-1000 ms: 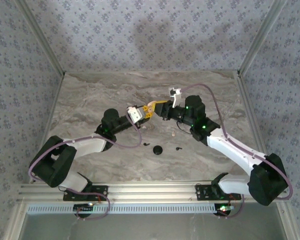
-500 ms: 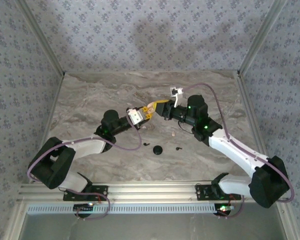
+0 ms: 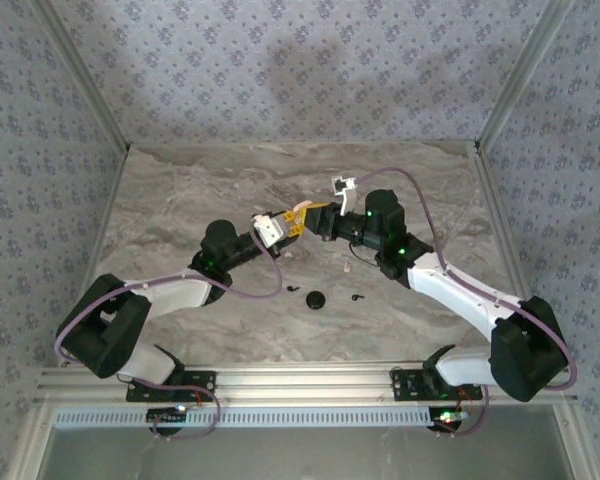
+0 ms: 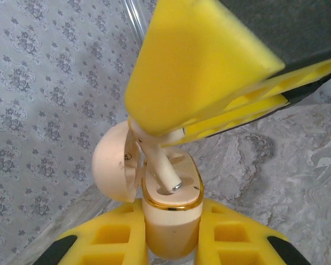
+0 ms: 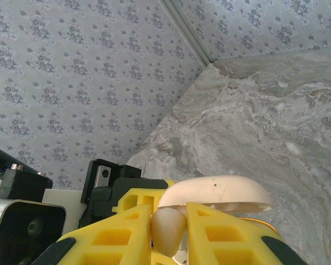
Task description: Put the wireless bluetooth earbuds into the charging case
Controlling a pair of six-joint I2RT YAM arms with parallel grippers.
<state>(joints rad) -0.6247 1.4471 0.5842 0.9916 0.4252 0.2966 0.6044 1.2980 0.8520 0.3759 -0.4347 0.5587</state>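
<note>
The left pincer [image 4: 171, 240] is clenching one glossy cream charging case [image 4: 171, 215] (its domed lid hanging open) over the marbled surface [image 3: 180, 200]. The right pincer [image 5: 168, 234] is pinching one smooth cream earbud [image 4: 163, 170], its stem slanting over the case's socket. Two tiny black buds [image 3: 293, 289] are flanking one round black puck [image 3: 315, 299].

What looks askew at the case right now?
The cream earbud pinched in the right gripper meets the open charging case at a slant: its stem tip is over the well, but the bud is not seated.
</note>
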